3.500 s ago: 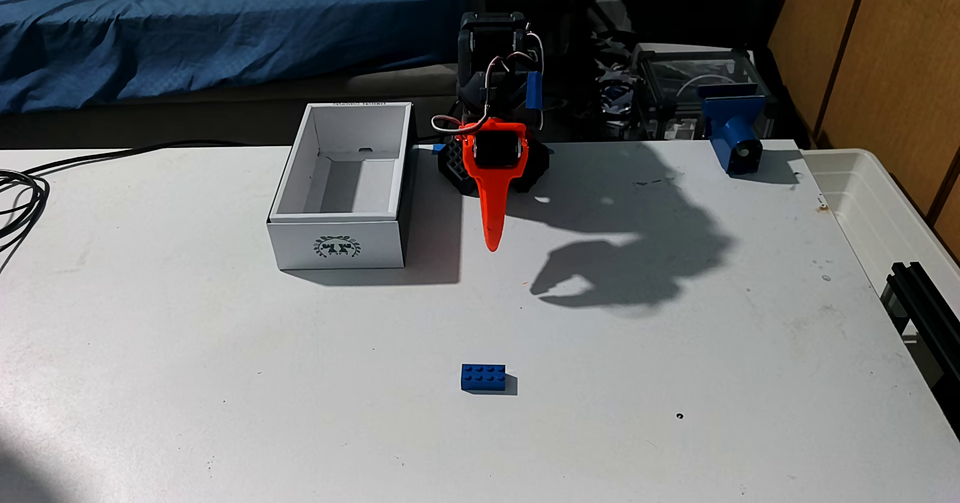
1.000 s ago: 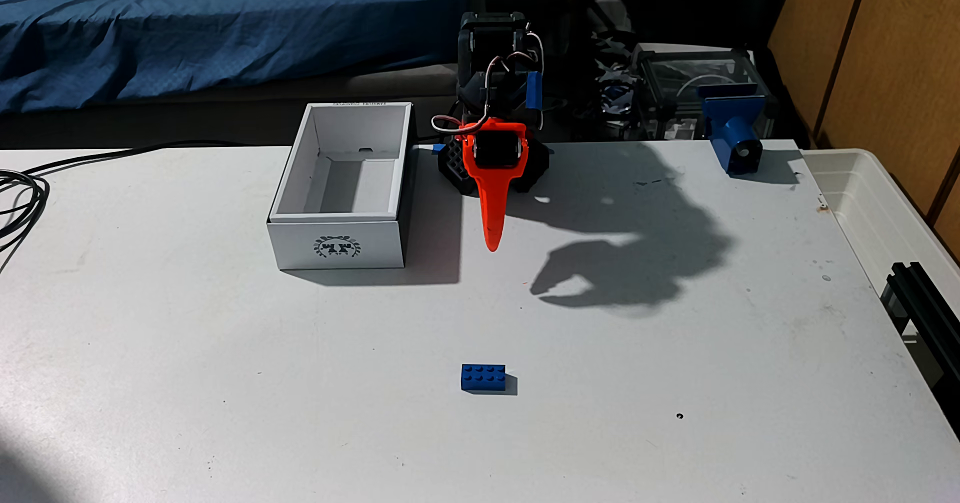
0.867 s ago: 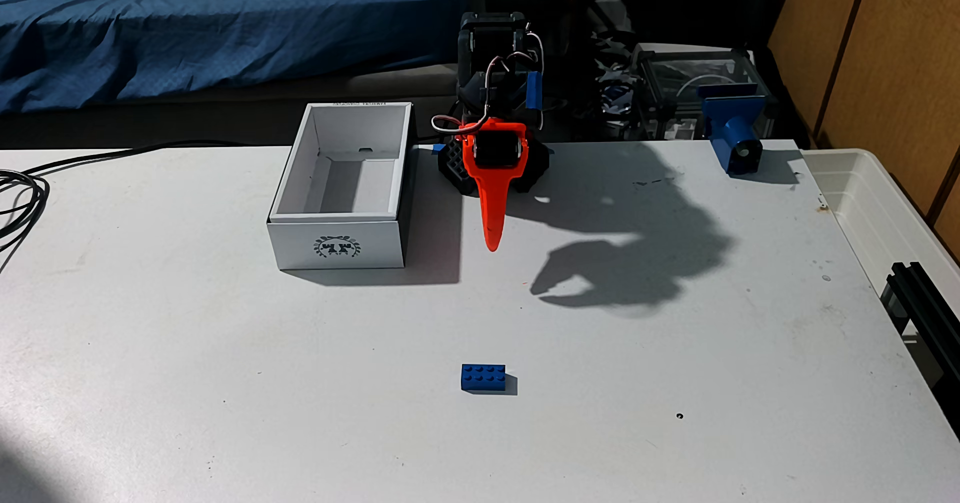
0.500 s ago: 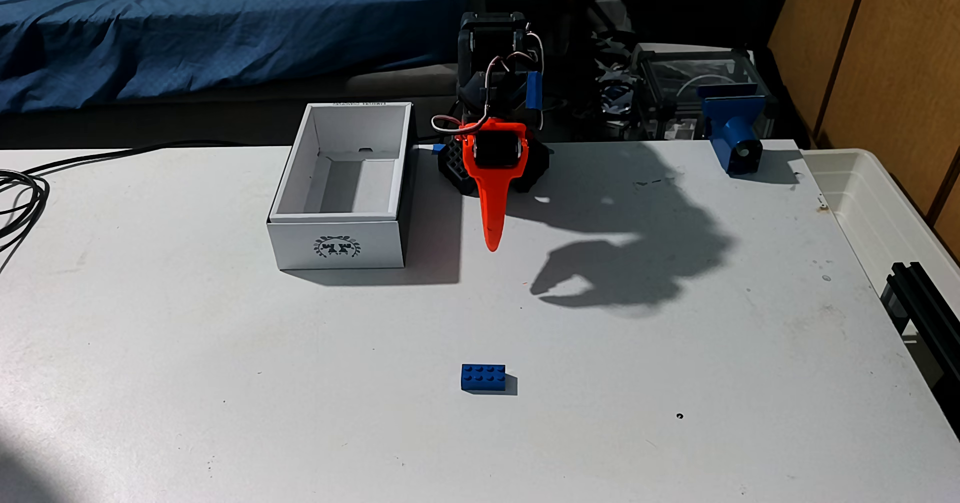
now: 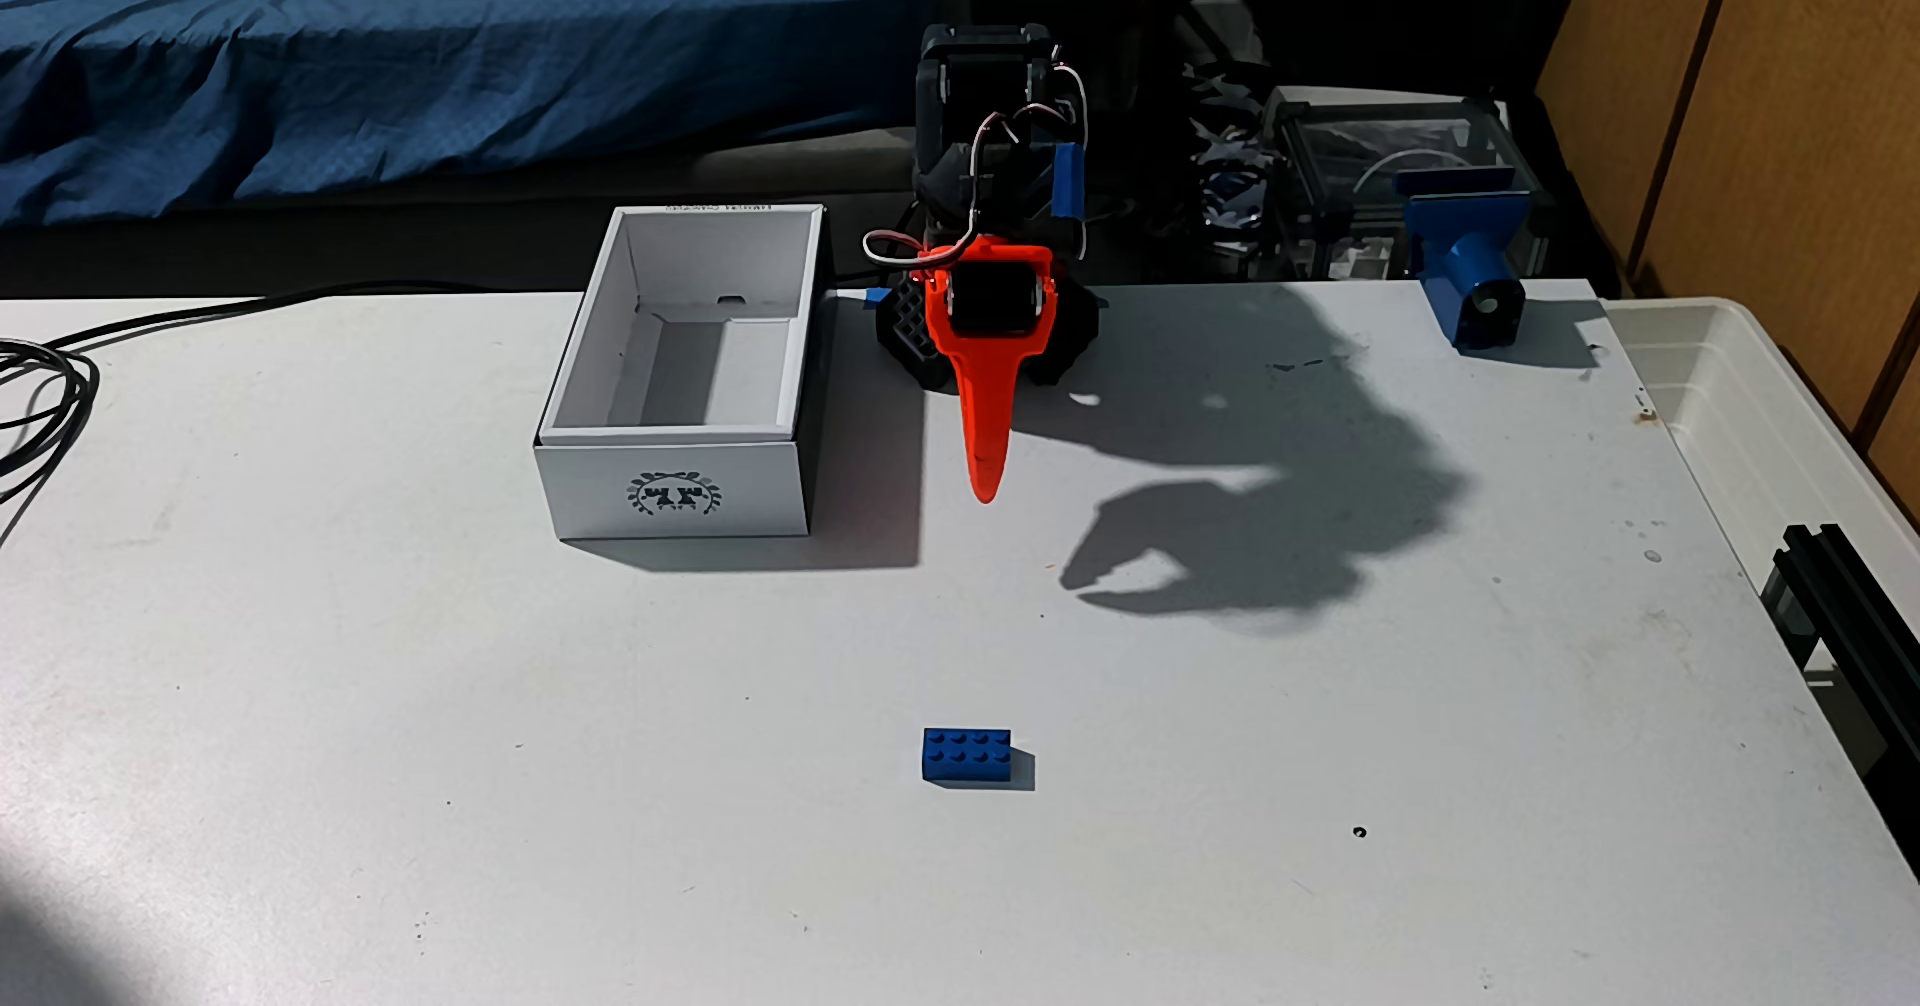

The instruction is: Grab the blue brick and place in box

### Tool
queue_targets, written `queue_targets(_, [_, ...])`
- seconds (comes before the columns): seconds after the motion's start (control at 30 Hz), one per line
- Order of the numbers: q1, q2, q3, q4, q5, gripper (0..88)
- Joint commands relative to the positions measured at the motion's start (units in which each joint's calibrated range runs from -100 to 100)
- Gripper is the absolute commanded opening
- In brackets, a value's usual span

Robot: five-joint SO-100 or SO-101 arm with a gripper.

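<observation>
The blue brick lies studs up on the white table, near the front and in open space. The white box, lidless and holding nothing, stands at the back left with a dark wreath emblem on its front face. My orange gripper hangs folded at the arm's base, just right of the box, tip pointing down and toward the camera. Its fingers appear pressed together with nothing between them. The brick sits well in front of the gripper tip, almost straight ahead of it.
A blue printed block with a round hole stands at the back right. A translucent plastic bin borders the table's right edge, with a black rail below it. Black cables lie at the left edge.
</observation>
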Motion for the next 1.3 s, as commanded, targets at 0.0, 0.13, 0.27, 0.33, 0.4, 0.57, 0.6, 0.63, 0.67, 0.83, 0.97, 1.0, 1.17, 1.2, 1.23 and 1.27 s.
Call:
queue_targets(0.0, [-0.02, -0.34, -0.24, -0.87, 0.13, 0.9])
queue_targets(0.13, [-0.02, -0.34, -0.24, -0.87, 0.18, 0.9])
queue_targets(0.27, [-0.02, -0.34, -0.24, -0.87, 0.18, 0.9])
queue_targets(0.33, [-0.02, -0.34, -0.24, -0.87, 0.13, 0.9])
queue_targets(0.4, [-0.02, -0.34, -0.24, -0.87, 0.13, 1.0])
queue_targets(0.57, [0.2, -0.34, -0.24, -0.87, -0.03, 0.9])
queue_targets(0.6, [0.2, -0.34, -0.24, -0.87, 0.03, 0.9])
queue_targets(0.63, [0.06, -0.34, -0.24, -0.87, 0.13, 0.9])
queue_targets(0.67, [0.06, -0.34, -0.15, -0.96, 0.13, 0.9])
queue_targets(0.83, [2.28, -0.34, -0.24, -3.8, 0.39, 1.0])
queue_targets(0.97, [8.15, 0.0, -2.9, -3.46, 1.71, 1.0])
queue_targets(1.0, [9.27, 0.34, -3.7, -3.46, 2.55, 1.0])
queue_targets(1.17, [12.69, 0.51, -8.75, -3.54, 5.02, 1.0])
queue_targets(1.2, [13.35, 0.51, -10.0, -3.46, 5.39, 1.0])
queue_targets(1.23, [13.95, 0.59, -11.24, -3.29, 5.66, 1.0])
queue_targets(1.27, [14.47, 0.59, -12.48, -3.2, 5.92, 1.0])
